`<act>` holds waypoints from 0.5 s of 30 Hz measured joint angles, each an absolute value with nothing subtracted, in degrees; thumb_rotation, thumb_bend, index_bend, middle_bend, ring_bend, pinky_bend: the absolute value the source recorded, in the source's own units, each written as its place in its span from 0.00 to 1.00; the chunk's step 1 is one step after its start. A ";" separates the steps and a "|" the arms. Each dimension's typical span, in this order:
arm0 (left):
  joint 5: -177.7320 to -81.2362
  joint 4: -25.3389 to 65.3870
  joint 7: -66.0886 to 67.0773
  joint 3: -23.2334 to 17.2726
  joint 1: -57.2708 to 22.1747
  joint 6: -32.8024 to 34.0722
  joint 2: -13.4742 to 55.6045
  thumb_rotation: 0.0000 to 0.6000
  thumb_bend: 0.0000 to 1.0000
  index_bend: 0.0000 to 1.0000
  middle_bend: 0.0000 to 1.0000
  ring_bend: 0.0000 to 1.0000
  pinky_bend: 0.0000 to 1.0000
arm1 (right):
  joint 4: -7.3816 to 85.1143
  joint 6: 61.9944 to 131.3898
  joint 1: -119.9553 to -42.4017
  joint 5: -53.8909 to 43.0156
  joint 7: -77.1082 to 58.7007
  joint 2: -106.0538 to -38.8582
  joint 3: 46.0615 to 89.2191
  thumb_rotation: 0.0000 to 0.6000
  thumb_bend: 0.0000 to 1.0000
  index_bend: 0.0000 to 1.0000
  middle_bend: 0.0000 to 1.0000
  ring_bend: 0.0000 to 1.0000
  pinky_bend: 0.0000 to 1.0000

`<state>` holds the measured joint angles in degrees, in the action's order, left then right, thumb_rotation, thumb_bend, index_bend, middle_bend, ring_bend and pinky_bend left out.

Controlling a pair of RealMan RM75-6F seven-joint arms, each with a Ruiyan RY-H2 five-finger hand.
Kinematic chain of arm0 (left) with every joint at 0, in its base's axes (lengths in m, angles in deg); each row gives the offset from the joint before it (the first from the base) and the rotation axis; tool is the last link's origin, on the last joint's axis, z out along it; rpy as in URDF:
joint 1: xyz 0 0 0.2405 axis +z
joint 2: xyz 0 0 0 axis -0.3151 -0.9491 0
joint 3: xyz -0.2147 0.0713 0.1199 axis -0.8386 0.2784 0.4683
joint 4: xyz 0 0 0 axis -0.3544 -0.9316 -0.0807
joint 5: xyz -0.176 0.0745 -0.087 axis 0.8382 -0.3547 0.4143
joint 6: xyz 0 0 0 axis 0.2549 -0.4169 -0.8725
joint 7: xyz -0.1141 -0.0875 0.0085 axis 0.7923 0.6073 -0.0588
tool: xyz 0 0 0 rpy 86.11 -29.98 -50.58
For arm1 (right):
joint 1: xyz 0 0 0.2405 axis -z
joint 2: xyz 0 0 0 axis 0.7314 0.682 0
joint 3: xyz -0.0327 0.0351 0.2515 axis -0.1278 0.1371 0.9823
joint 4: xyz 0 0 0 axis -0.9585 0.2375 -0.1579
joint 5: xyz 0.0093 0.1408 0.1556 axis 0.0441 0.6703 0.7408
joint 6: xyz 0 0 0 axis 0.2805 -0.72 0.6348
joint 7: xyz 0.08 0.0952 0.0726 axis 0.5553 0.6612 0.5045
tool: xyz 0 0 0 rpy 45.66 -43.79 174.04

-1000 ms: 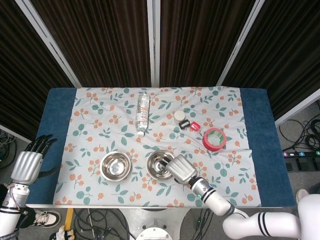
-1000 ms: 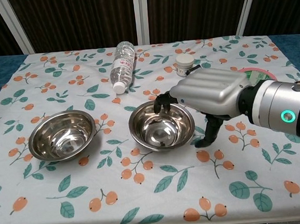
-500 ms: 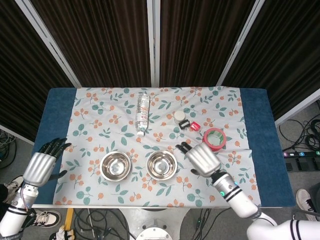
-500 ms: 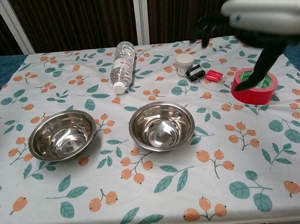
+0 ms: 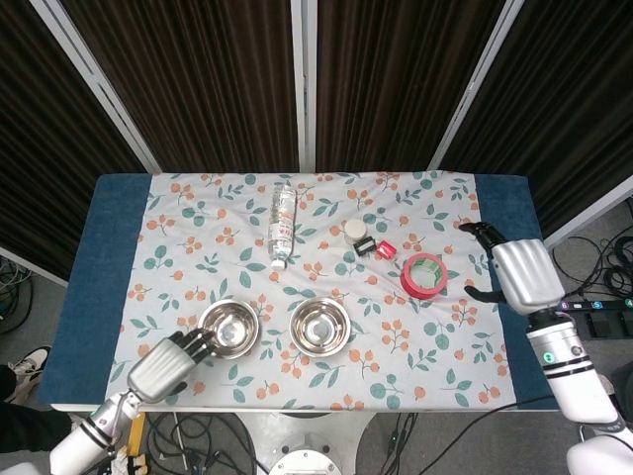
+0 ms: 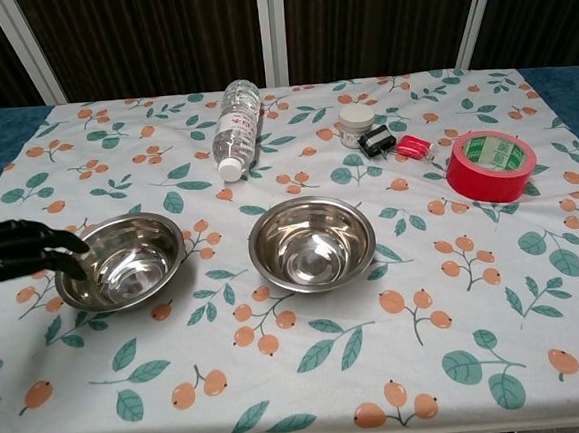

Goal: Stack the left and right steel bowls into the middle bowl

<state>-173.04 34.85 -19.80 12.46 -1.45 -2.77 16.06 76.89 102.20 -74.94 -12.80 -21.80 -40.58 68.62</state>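
Two steel bowls sit side by side near the front edge of the bench (image 5: 109, 297), which is draped in a leaf-and-berry cloth. The left steel bowl (image 6: 121, 261) rests upright and apart from the right bowl (image 6: 312, 243); whether that one has another bowl nested in it is hard to make out.

The left robot hand (image 5: 168, 364) reaches in over the bench's front left corner, its dark fingers (image 6: 31, 245) stretched forward and a little apart, the tips at the left bowl's near rim; whether they touch the steel cannot be told. It holds nothing.

The right robot hand (image 5: 516, 272) hangs over the blue strip at the bench's right edge, well apart from both bowls, its fingers loosely curled with gaps between them and nothing in its grasp. It shows only in the head view.

Toward the back edge a clear plastic bottle (image 6: 234, 127) lies on its side, cap pointing to the front. To the right of it stand a small white jar (image 6: 356, 126), a black clip (image 6: 376, 141) and a small red item (image 6: 414, 146), with a roll of red tape (image 6: 490, 166) lying flat nearer the right edge.
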 measured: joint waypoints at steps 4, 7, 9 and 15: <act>-172.52 33.96 -24.96 11.47 -2.27 -1.09 19.76 1.00 0.11 0.30 0.27 0.25 0.48 | 74.32 102.34 -73.34 -13.59 -19.05 -40.91 67.87 1.00 0.05 0.23 0.26 0.80 0.80; -171.96 32.66 -28.69 10.07 -2.69 -0.83 22.64 1.00 0.12 0.31 0.28 0.28 0.50 | 72.83 102.62 -72.59 -14.10 -17.67 -41.54 67.54 1.00 0.06 0.23 0.26 0.80 0.80; -171.25 31.86 -29.97 9.11 -2.95 -0.75 24.17 1.00 0.13 0.32 0.29 0.31 0.52 | 71.95 102.65 -72.28 -14.31 -16.99 -41.83 67.39 1.00 0.06 0.23 0.26 0.80 0.80; -167.59 30.03 -31.10 7.57 -3.70 0.85 25.95 1.00 0.15 0.40 0.41 0.48 0.65 | 69.78 102.34 -71.57 -14.81 -14.72 -42.26 67.27 1.00 0.06 0.23 0.28 0.80 0.80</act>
<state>-167.59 30.03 -31.10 7.57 -3.70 0.85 25.95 69.78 102.34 -71.57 -14.81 -14.72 -42.26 67.27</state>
